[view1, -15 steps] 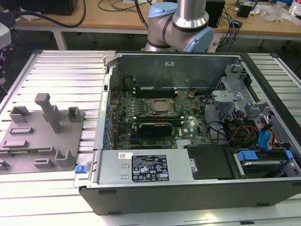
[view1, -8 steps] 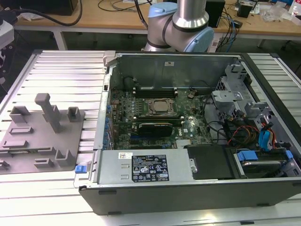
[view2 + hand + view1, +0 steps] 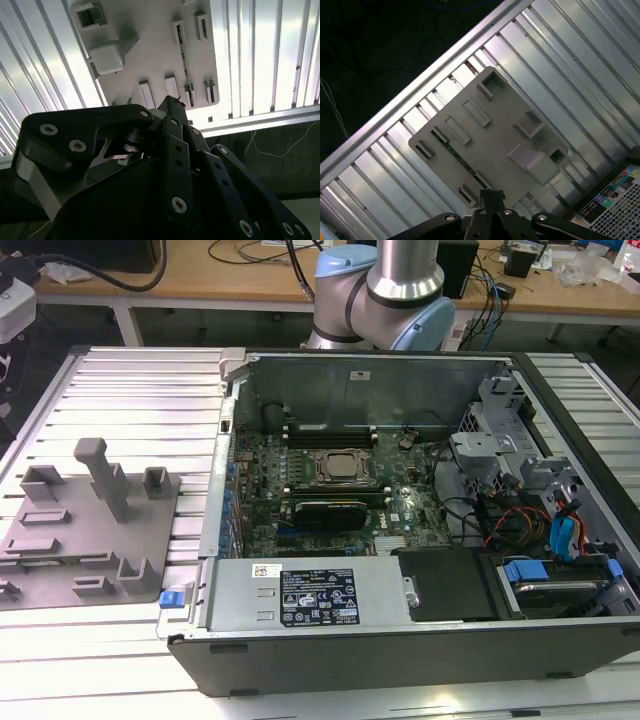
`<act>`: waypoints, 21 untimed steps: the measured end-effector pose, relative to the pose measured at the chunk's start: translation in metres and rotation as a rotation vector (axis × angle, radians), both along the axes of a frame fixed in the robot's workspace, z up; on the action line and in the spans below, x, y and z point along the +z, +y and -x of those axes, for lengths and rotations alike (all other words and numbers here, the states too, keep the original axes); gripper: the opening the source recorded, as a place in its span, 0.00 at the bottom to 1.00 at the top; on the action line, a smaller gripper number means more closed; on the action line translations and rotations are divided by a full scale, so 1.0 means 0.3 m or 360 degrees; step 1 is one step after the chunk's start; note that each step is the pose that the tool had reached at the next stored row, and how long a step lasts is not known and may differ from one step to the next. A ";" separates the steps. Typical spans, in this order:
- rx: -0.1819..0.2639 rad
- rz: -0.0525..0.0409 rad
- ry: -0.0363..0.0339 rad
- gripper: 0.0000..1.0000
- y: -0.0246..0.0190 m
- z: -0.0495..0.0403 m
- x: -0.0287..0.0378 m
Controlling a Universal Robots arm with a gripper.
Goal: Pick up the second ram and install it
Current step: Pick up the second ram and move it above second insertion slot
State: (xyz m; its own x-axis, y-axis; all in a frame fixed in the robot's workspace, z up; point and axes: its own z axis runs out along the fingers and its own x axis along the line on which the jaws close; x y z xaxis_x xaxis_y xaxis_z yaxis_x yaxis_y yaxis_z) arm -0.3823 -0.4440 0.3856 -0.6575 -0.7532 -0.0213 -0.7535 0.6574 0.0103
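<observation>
The second ram, as far as I can make out, is the thin greenish strip standing on edge in a line of slots along one edge of the grey fixture plate. That is the edge closest to my fingertips in the first wrist view. The plate lies on the ribbed metal bench, toward the exterior view's left edge and just beside the open computer case.

I judge the stick light and stiff but fragile. It is a thin board that tolerates no bending, with contacts along its lower edge best left untouched. The sensible hold is across its two flat faces near the middle of the upper edge, so that it lifts straight out of its slots without twisting.

My gripper hangs above the plate and points down at it, well clear of the surface. In both wrist views its fingers look pressed together, with nothing between them. The tips sit over the plate's slotted edge, not over the case or its motherboard.
</observation>
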 end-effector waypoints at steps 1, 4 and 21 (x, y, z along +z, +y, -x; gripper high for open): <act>0.0014 0.0000 0.0000 0.11 0.000 0.000 0.000; 0.0050 0.0000 0.0000 0.11 0.000 0.000 0.000; 0.0608 0.0000 0.0000 0.11 0.000 0.000 0.000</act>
